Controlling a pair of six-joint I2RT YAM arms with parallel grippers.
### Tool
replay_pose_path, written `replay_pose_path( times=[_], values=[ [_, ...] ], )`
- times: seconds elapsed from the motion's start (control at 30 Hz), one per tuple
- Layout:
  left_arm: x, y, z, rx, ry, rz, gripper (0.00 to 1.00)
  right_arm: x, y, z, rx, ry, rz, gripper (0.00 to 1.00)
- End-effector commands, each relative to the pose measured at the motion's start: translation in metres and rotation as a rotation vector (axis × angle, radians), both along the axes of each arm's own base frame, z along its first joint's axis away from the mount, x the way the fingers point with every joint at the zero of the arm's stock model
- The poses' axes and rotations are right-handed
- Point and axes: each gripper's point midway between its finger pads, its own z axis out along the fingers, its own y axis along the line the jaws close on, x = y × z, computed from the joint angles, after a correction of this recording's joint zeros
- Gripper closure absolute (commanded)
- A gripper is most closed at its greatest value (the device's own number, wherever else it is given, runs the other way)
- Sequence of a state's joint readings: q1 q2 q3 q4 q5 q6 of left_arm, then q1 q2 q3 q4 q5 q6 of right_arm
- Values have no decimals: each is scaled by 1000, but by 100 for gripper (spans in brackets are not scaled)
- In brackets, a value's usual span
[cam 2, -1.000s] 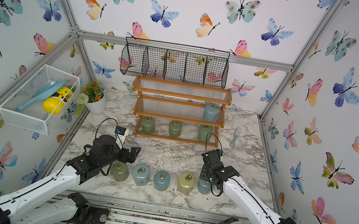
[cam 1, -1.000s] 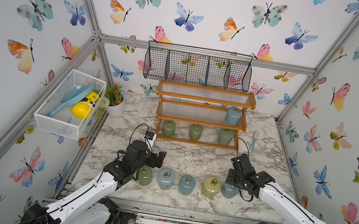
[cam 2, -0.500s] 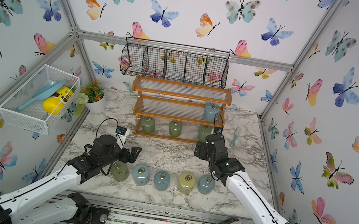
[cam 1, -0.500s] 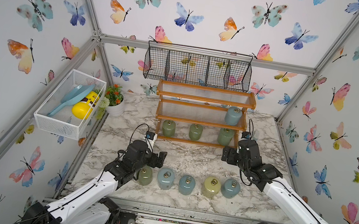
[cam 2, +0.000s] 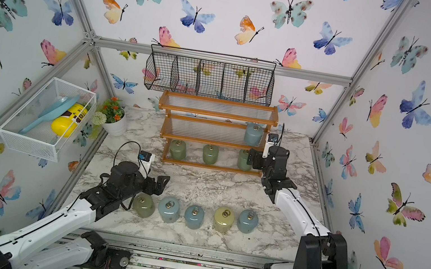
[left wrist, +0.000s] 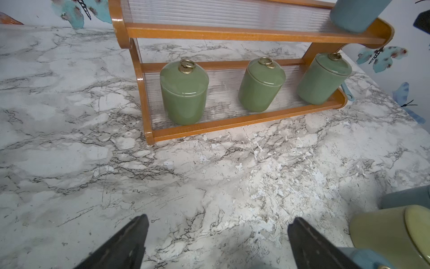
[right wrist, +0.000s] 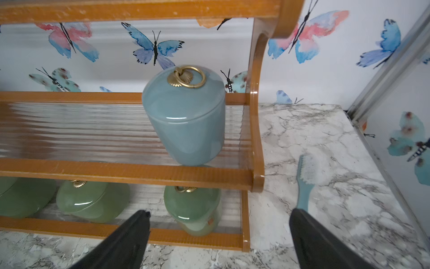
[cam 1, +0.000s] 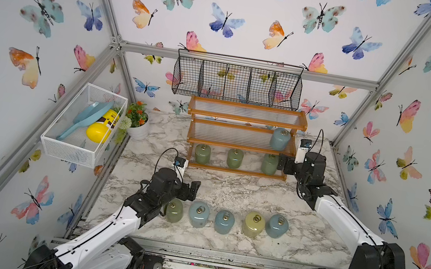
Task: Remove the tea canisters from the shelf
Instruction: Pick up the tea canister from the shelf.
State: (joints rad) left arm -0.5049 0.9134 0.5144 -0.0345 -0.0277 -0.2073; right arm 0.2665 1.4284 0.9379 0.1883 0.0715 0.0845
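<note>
Marble table filling the floor of a butterfly-papered booth. From the near edge, left arm and right arm, both reaching inward. High on the far wall: black wire basket. Directly below it, at the far middle of the table: shelf, three stepped tiers of clear ribbed panel. On the left wall: white mesh basket, with a blue scoop and a yellow bottle inside. Flower pot at the table's far left corner.

Left gripper low over the near left of the table, just on the far side of the near green canister; jaws spread wide, empty. Right gripper just near of the shelf's right end, level with the middle tier; jaws spread wide, empty.

Four on the shelf, all upright: pale blue canister at the right end of the middle tier; along the bottom tier, left green canister, middle green canister and right green canister, the last just left of the right gripper.

Five off the shelf, upright in a row across the near table, left to right: the near green canister, left blue canister, centre blue canister, yellow canister, right blue canister.

Small blue brush flat on the table, right of the shelf.
</note>
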Motion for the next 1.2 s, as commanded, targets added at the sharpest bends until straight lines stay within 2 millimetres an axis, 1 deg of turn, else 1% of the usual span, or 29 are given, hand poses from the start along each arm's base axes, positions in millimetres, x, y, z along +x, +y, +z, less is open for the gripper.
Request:
replay_pose_path(
  times=[0.0, 0.13, 0.27, 0.6, 0.83, 1.07, 1.17],
  values=[
    [3, -1, 17, -33, -34, 8, 2, 21, 20, 36, 11, -132, 116, 0],
    [3, 0, 18, -42, -35, 12, 1, 38, 27, 36, 17, -150, 144, 0],
    [3, 1, 19, -45, -37, 17, 2, 54, 29, 32, 9, -144, 142, 0],
    [5, 0, 22, -41, -40, 22, 1, 84, 36, 28, 17, -154, 157, 0],
    [7, 0, 22, -42, -39, 24, 2, 100, 37, 24, 20, -158, 153, 0],
    [7, 0, 23, -46, -35, 27, 2, 112, 44, 20, 27, -155, 175, 0],
    [8, -1, 25, -45, -38, 27, 2, 115, 45, 19, 30, -153, 181, 3]
  ],
)
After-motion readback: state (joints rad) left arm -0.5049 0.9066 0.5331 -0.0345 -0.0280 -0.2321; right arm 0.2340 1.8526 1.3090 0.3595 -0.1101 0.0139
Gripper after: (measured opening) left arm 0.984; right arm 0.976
